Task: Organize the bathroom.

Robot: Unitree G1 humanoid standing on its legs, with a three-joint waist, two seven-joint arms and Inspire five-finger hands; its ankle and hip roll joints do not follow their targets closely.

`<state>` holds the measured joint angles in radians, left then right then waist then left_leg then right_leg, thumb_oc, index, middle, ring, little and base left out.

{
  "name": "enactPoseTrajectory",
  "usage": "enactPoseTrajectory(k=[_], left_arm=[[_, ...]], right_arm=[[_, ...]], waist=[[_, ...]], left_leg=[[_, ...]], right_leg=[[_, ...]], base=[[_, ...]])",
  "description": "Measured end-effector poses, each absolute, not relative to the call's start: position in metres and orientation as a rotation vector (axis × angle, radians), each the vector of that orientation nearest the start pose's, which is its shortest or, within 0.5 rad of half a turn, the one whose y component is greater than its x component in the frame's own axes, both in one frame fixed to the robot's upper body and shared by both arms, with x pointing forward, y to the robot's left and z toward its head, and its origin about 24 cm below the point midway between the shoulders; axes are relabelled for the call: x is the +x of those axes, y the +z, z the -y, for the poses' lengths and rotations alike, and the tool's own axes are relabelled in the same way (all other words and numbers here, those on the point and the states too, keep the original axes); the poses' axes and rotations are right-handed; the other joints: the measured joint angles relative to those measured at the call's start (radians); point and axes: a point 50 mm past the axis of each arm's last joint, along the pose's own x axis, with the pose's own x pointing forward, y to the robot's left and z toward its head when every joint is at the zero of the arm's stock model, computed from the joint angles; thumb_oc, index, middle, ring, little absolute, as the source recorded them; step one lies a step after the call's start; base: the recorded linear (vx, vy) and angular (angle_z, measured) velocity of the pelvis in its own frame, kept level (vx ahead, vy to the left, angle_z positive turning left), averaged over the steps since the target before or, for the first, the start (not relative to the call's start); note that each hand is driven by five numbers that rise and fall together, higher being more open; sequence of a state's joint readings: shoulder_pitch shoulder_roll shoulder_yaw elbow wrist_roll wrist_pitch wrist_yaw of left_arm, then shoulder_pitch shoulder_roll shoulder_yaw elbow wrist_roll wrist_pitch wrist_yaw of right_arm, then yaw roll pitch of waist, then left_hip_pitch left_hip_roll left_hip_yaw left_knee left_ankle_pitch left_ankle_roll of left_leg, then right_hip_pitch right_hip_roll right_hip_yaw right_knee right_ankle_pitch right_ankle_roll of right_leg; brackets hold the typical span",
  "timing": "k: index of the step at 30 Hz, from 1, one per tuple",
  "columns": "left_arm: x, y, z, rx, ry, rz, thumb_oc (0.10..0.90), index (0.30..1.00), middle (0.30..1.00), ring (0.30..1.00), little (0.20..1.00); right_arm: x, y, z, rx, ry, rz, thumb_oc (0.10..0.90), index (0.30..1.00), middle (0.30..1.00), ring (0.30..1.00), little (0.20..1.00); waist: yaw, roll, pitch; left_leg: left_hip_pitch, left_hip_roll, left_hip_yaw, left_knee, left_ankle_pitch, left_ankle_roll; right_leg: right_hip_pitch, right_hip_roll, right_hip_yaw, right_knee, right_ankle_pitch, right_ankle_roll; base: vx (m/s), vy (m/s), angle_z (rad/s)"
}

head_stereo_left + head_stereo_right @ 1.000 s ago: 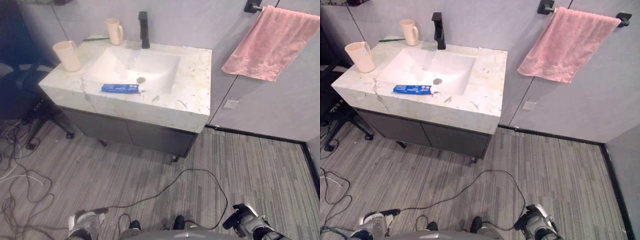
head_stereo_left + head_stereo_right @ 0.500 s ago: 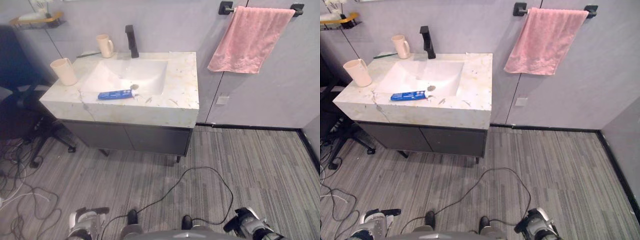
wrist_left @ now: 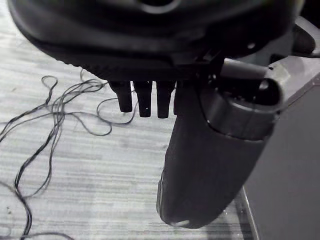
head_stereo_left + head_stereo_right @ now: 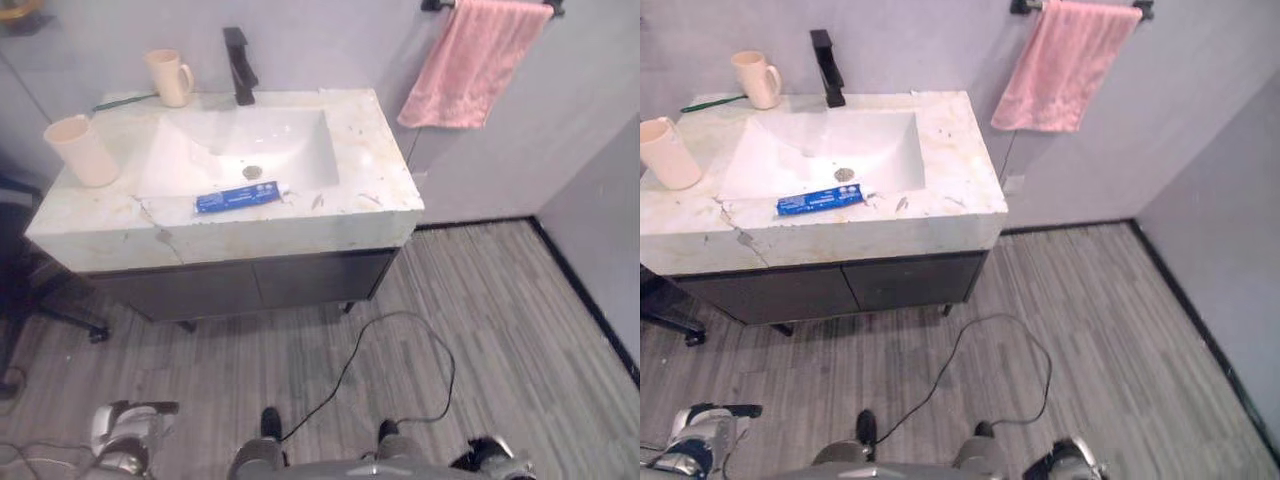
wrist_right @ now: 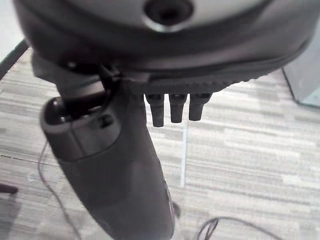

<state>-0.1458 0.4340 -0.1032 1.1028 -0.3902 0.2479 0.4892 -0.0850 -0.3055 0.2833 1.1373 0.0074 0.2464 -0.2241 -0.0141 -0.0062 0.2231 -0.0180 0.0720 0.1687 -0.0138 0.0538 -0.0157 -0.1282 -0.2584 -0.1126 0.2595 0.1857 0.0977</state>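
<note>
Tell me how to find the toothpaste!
Look at the pale marble vanity top with the white sink basin. On the basin's front edge, just before the round drain, lies a flat blue toothpaste tube. It is the only blue thing; the mugs are cream.

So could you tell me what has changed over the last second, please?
The camera and both hands have shifted. The toothpaste tube lies on the sink's front rim as before, both cups and the pink towel unmoved. Both hands hang low, holding nothing.
</note>
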Motion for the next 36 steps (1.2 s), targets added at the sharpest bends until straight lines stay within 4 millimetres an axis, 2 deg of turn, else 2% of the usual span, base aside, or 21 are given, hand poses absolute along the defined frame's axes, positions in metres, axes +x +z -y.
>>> enactPoseTrajectory(k=[1, 3, 4, 5, 6, 7, 8, 9, 12, 15, 20, 23, 26, 27, 29, 30, 31, 32, 33, 35, 36], left_arm=[[0.146, -0.11, -0.314, 0.332, 0.768, -1.137, 0.8, 0.9, 0.9, 0.9, 0.9], [0.133, -0.115, -0.312, 0.337, 0.787, -1.166, 0.8, 0.9, 0.9, 0.9, 0.9], [0.127, -0.116, -0.314, 0.322, 0.834, -1.176, 0.8, 0.9, 0.9, 0.9, 0.9], [0.12, -0.117, -0.316, 0.308, 0.866, -1.187, 0.8, 0.9, 0.9, 0.9, 0.9], [0.12, -0.118, -0.314, 0.274, 0.898, -1.176, 0.8, 0.9, 0.9, 0.9, 0.9], [0.12, -0.119, -0.312, 0.242, 0.911, -1.165, 0.8, 0.9, 0.9, 0.9, 0.9], [0.118, -0.12, -0.312, 0.149, 0.986, -1.142, 0.8, 0.9, 0.9, 0.9, 0.9], [0.116, -0.12, -0.311, 0.087, 1.031, -1.139, 0.8, 0.9, 0.9, 0.9, 0.9], [0.094, -0.128, -0.307, -0.049, 1.158, -1.183, 0.8, 0.9, 0.9, 0.9, 0.9], [0.091, -0.127, -0.309, -0.229, 1.339, -1.134, 0.8, 0.9, 0.9, 0.9, 0.9], [0.094, -0.109, -0.334, -0.498, 1.688, -0.847, 0.8, 0.9, 0.9, 0.9, 0.9], [0.1, -0.08, -0.365, -0.543, 1.858, -0.589, 0.8, 0.9, 0.9, 0.9, 0.9], [0.114, -0.03, -0.403, -0.552, 1.962, -0.275, 0.8, 0.9, 0.9, 0.9, 0.9], [0.12, -0.004, -0.417, -0.51, 1.977, -0.151, 0.8, 0.9, 0.9, 0.9, 0.9], [0.129, 0.026, -0.427, -0.486, 1.979, -0.015, 0.8, 0.9, 0.9, 0.9, 0.9], [0.14, 0.056, -0.433, -0.434, 1.956, 0.114, 0.8, 0.9, 0.9, 0.9, 0.9], [0.145, 0.072, -0.433, -0.433, 1.939, 0.181, 0.8, 0.9, 0.9, 0.9, 0.9], [0.156, 0.11, -0.431, -0.372, 1.886, 0.318, 0.8, 0.9, 0.9, 0.9, 0.9], [0.161, 0.138, -0.428, -0.283, 1.845, 0.43, 0.8, 0.9, 0.9, 0.9, 0.9], [0.166, 0.18, -0.418, -0.217, 1.789, 0.557, 0.8, 0.9, 0.9, 0.9, 0.9], [0.171, 0.21, -0.41, -0.11, 1.739, 0.677, 0.8, 0.9, 0.9, 0.9, 0.9]], right_arm=[[0.122, -0.146, 0.255, -0.599, -0.159, -1.255, 0.8, 0.9, 0.9, 0.9, 0.9], [0.126, -0.145, 0.253, -0.588, -0.144, -1.238, 0.8, 0.9, 0.9, 0.9, 0.9], [0.127, -0.145, 0.251, -0.583, -0.136, -1.227, 0.8, 0.9, 0.9, 0.9, 0.9], [0.126, -0.146, 0.251, -0.581, -0.133, -1.225, 0.8, 0.9, 0.9, 0.9, 0.9], [0.119, -0.148, 0.252, -0.58, -0.132, -1.241, 0.8, 0.9, 0.9, 0.9, 0.9], [0.112, -0.15, 0.253, -0.578, -0.131, -1.267, 0.8, 0.9, 0.9, 0.9, 0.9], [0.097, -0.153, 0.253, -0.573, -0.124, -1.311, 0.8, 0.9, 0.9, 0.9, 0.9], [0.088, -0.155, 0.255, -0.572, -0.124, -1.332, 0.8, 0.9, 0.9, 0.9, 0.9], [0.087, -0.153, 0.262, -0.59, -0.142, -1.329, 0.8, 0.9, 0.9, 0.9, 0.9], [0.094, -0.149, 0.268, -0.606, -0.156, -1.306, 0.8, 0.9, 0.9, 0.9, 0.9], [0.103, -0.144, 0.275, -0.622, -0.171, -1.276, 0.8, 0.9, 0.9, 0.9, 0.9], [0.103, -0.145, 0.273, -0.618, -0.167, -1.278, 0.8, 0.9, 0.9, 0.9, 0.9], [0.093, -0.147, 0.274, -0.618, -0.167, -1.31, 0.8, 0.9, 0.9, 0.9, 0.9], [0.089, -0.148, 0.275, -0.619, -0.171, -1.33, 0.8, 0.9, 0.9, 0.9, 0.9], [0.085, -0.148, 0.276, -0.618, -0.169, -1.343, 0.8, 0.9, 0.9, 0.9, 0.9], [0.081, -0.149, 0.276, -0.619, -0.166, -1.353, 0.8, 0.9, 0.9, 0.9, 0.9], [0.078, -0.15, 0.275, -0.614, -0.163, -1.362, 0.8, 0.9, 0.9, 0.9, 0.9], [0.076, -0.151, 0.274, -0.605, -0.154, -1.373, 0.8, 0.9, 0.9, 0.9, 0.9], [0.075, -0.151, 0.274, -0.6, -0.156, -1.376, 0.8, 0.9, 0.9, 0.9, 0.9], [0.076, -0.151, 0.273, -0.597, -0.153, -1.372, 0.8, 0.9, 0.9, 0.9, 0.9], [0.078, -0.151, 0.273, -0.596, -0.152, -1.369, 0.8, 0.9, 0.9, 0.9, 0.9]], waist=[[-0.011, 0.008, -0.002], [-0.012, 0.026, -0.02], [-0.011, 0.014, -0.029], [-0.018, -0.001, -0.038], [-0.038, -0.02, -0.048], [-0.041, -0.028, -0.054], [-0.04, -0.051, -0.072], [-0.04, -0.066, -0.086], [-0.02, -0.054, -0.097], [-0.014, -0.044, -0.099], [-0.016, -0.022, -0.107], [-0.014, -0.011, -0.108], [-0.013, -0.003, -0.104], [-0.01, 0.001, -0.104], [-0.003, 0.002, -0.103], [0.011, 0.006, -0.102], [0.011, 0.005, -0.103], [0.017, 0.004, -0.101], [0.017, 0.001, -0.101], [0.021, -0.001, -0.101], [0.028, -0.004, -0.104]], left_leg=[[0.015, -0.004, 0.008, -0.022, 0.006, 0.009], [0.05, 0.001, 0.045, -0.078, 0.008, 0.003], [0.049, -0.007, 0.045, -0.077, 0.013, -0.002], [0.042, -0.018, 0.04, -0.077, 0.013, -0.002], [0.037, -0.031, 0.016, -0.078, 0.013, -0.002], [0.038, -0.032, 0.003, -0.078, 0.013, -0.002], [0.044, -0.038, -0.025, -0.077, 0.013, -0.01], [0.049, -0.038, -0.043, -0.073, 0.018, -0.017], [0.069, 0.0, -0.055, -0.073, 0.025, -0.031], [0.08, 0.02, -0.072, -0.072, 0.039, -0.051], [0.095, 0.033, -0.086, -0.073, 0.032, -0.063], [0.095, 0.04, -0.092, -0.073, 0.026, -0.071], [0.095, 0.045, -0.107, -0.074, 0.025, -0.072], [0.096, 0.046, -0.109, -0.074, 0.022, -0.072], [0.094, 0.047, -0.112, -0.076, 0.02, -0.072], [0.095, 0.048, -0.118, -0.076, 0.019, -0.073], [0.094, 0.047, -0.119, -0.076, 0.018, -0.074], [0.094, 0.046, -0.129, -0.076, 0.018, -0.074], [0.095, 0.045, -0.133, -0.076, 0.018, -0.074], [0.095, 0.044, -0.134, -0.074, 0.021, -0.08], [0.098, 0.044, -0.135, -0.074, 0.022, -0.081]], right_leg=[[-0.032, -0.006, -0.012, 0.046, -0.014, 0.01], [-0.04, 0.044, -0.04, -0.067, -0.079, 0.058], [-0.028, 0.068, -0.028, -0.187, -0.084, 0.075], [-0.024, 0.074, -0.012, -0.214, -0.084, 0.075], [-0.006, 0.087, 0.005, -0.227, -0.085, 0.07], [0.015, 0.096, 0.004, -0.234, -0.085, 0.068], [0.066, 0.114, 0.011, -0.266, -0.086, 0.058], [0.1, 0.125, 0.016, -0.309, -0.046, 0.003], [0.14, 0.165, 0.005, -0.343, -0.043, -0.021], [0.16, 0.188, -0.011, -0.341, -0.058, -0.038], [0.184, 0.2, -0.024, -0.346, -0.082, -0.045], [0.189, 0.205, -0.032, -0.346, -0.085, -0.047], [0.2, 0.21, -0.051, -0.346, -0.09, -0.052], [0.204, 0.211, -0.053, -0.346, -0.093, -0.055], [0.205, 0.212, -0.057, -0.346, -0.094, -0.056], [0.208, 0.211, -0.062, -0.346, -0.096, -0.059], [0.208, 0.211, -0.063, -0.346, -0.096, -0.06], [0.216, 0.21, -0.076, -0.346, -0.099, -0.058], [0.218, 0.209, -0.078, -0.346, -0.101, -0.056], [0.22, 0.209, -0.081, -0.346, -0.102, -0.056], [0.224, 0.208, -0.083, -0.346, -0.103, -0.053]], base=[[0.11, -0.071, -0.58], [0.07, -0.134, -0.6], [0.05, -0.114, -0.35], [0.09, -0.141, 0.15], [0.08, -0.091, 0.6], [0.11, -0.123, 0.88], [0.12, -0.1, 0.82], [0.12, -0.099, 0.61], [0.08, -0.047, 0.06], [0.06, -0.049, 0.13], [0.03, -0.032, 0.07], [0.04, -0.033, 0.07], [0.06, -0.042, 0.17], [0.03, -0.027, 0.11], [0.06, -0.049, 0.06], [0.07, -0.066, 0.09], [0.05, -0.048, 0.18], [0.07, -0.069, 0.19], [0.06, -0.054, 0.16], [0.07, -0.056, 0.06], [0.05, -0.042, 0.06]])
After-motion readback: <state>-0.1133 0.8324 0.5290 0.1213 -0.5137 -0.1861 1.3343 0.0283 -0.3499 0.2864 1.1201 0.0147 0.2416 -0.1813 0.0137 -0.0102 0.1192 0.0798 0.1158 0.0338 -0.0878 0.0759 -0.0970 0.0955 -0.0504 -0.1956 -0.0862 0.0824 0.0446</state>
